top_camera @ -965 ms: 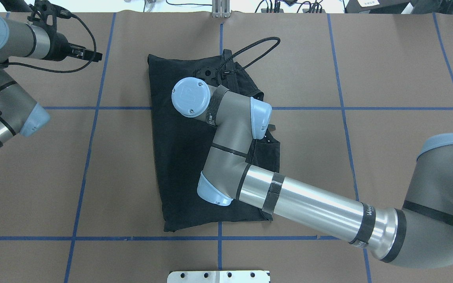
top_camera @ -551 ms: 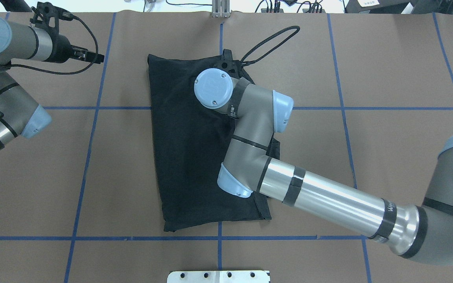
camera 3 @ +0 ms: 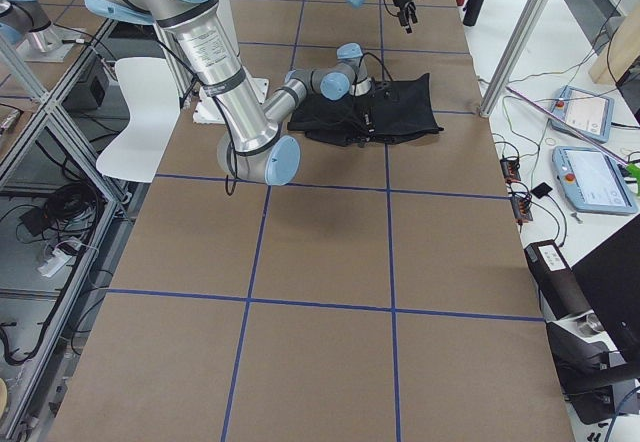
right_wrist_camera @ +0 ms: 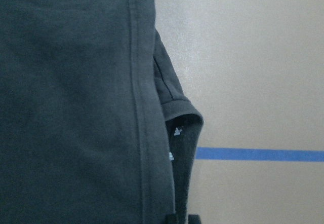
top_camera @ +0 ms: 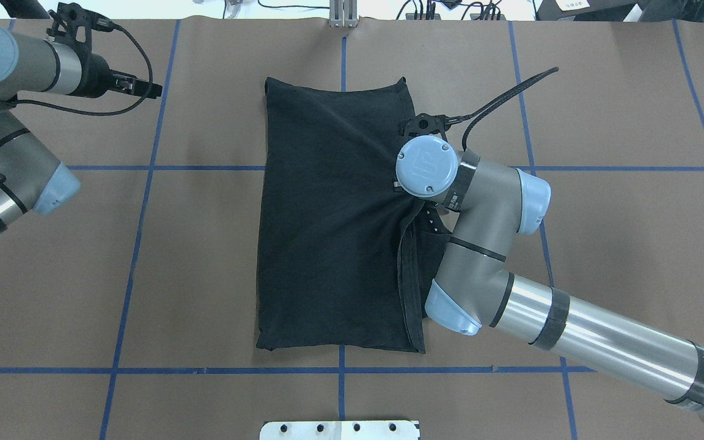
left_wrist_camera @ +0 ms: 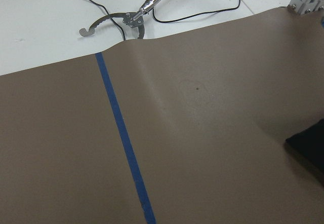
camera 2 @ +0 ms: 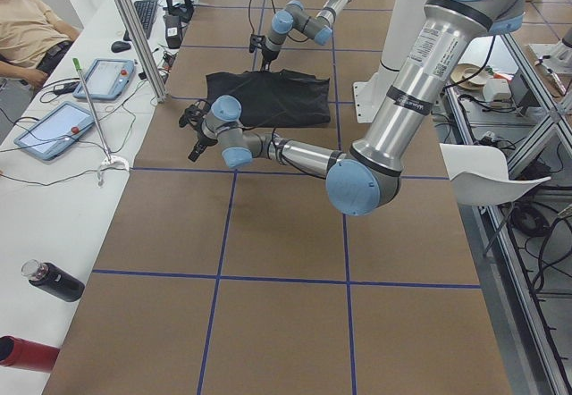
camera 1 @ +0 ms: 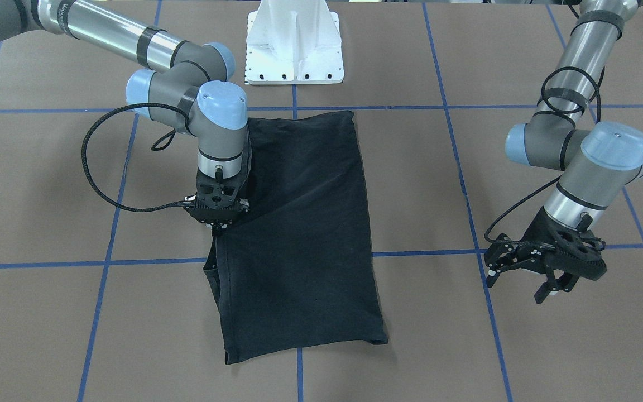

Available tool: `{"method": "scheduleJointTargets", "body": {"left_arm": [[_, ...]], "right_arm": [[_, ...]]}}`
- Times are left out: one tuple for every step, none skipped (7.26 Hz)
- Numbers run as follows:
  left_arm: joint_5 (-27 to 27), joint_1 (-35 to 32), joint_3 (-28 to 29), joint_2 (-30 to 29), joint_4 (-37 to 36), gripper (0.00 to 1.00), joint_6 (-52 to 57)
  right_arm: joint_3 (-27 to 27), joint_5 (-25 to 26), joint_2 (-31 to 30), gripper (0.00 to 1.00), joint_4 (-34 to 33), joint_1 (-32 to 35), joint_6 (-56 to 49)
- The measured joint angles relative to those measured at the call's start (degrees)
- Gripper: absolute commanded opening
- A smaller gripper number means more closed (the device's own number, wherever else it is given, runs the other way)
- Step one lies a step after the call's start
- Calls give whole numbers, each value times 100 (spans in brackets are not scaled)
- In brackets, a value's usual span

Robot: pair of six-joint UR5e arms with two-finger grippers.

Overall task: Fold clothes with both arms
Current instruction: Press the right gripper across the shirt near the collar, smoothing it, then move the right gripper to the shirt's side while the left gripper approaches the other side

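Right claw (camera 1: 218, 223) pinching the side edge of the black T-shirt (camera 1: 299, 234). The shirt lies as a folded rectangle on the surface (camera 1: 438, 335), spreading from this claw toward the left claw (camera 1: 516, 279), which hangs spread and empty, well apart. Within the last second the right arm swept from above the garment's middle to its edge, dragging the cloth along and straightening a bunched corner. The lengthwise fold appears set; a cross fold likely remains.
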State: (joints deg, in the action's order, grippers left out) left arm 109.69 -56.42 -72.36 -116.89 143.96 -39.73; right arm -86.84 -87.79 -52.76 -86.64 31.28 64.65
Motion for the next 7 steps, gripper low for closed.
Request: {"method": "scheduleJointTargets", "body": {"left_arm": [[0,0,-1,0,0,100,0],[0,0,0,0,0,100,0],[0,5,2,1,0,100,0],[0,7,5,2,0,100,0],[0,8,8,3,0,100,0],[0,8,10,6,0,100,0],[0,9,10,20,0,100,2]], "right_arm": [[-77,-19,-3,100,13,18,35],[-157,-114,63,100,1,63,88],[-242,-259,144,100,-67,87,282],[-389,-321,187,100,-298,17,636],[-642,-265,217,100,-774,-199,1031],[-932,-51,242,100,-1370,-574,1432],[-1109,174,240,100,-1789,-943,1709]]}}
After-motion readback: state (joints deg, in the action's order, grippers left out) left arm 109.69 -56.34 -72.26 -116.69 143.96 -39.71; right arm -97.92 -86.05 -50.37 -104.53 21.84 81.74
